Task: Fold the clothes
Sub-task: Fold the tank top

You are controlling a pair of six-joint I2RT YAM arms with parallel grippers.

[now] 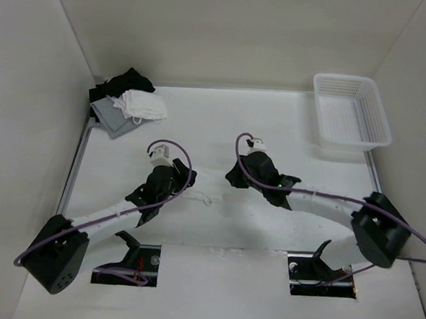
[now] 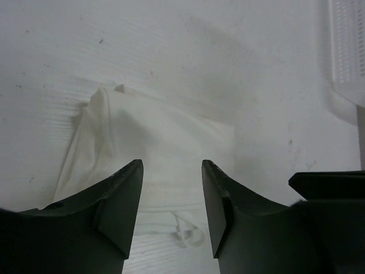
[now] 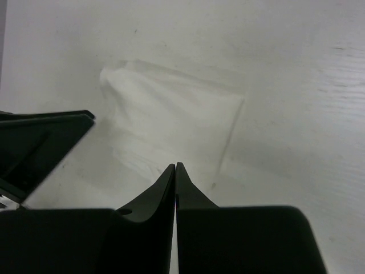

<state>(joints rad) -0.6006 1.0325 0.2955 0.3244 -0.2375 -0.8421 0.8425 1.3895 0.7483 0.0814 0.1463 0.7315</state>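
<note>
I see the white sleeveless top point(image 1: 198, 193) lying in a rough rectangle at the surface's point(image 1: 273, 127) centre, between my arms. The left jaws straddle it half-open and empty, I judge ready for a fold. The right jaws are pinched shut at its edge, apparently empty. Plain white walls surround the surface, with the mesh basket point(image 1: 350, 110) at 1 o'clock and the garment heap point(image 1: 126, 100) at 11.

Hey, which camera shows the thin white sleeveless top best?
The left wrist view: the thin white sleeveless top sits centred, creases and a strap loop clear. The right wrist view shows it pale and washed out; the top view shows only a small sliver.
</note>
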